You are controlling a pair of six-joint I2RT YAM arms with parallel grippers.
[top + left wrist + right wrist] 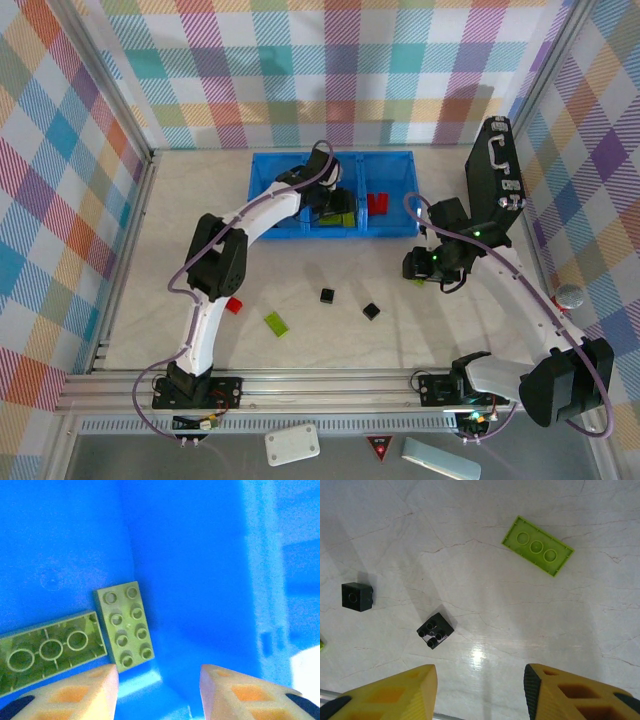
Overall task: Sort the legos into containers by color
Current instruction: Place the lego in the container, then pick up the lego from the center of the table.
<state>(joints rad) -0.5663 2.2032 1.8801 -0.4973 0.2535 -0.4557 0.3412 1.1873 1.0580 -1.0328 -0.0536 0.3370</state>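
The blue bin (268, 172) lies at the back of the table with its containers side by side. My left gripper (333, 203) reaches into the middle one and stands open (159, 686) with nothing between its fingers. Just past its fingertips two lime-green legos (126, 624) (47, 651) lie on the blue floor. Red legos (377, 203) lie in the right compartment. On the table are a red lego (233, 305), two green legos (276, 322) (537, 545) and two black legos (327, 295) (371, 311) (357, 596) (435, 630). My right gripper (422, 266) (480, 692) hovers open over one of the green legos, right of the black ones.
A black case with a handle (495, 180) stands at the back right, close behind my right arm. A grey ball (570, 296) sits at the right edge. Checked walls close in the table on three sides.
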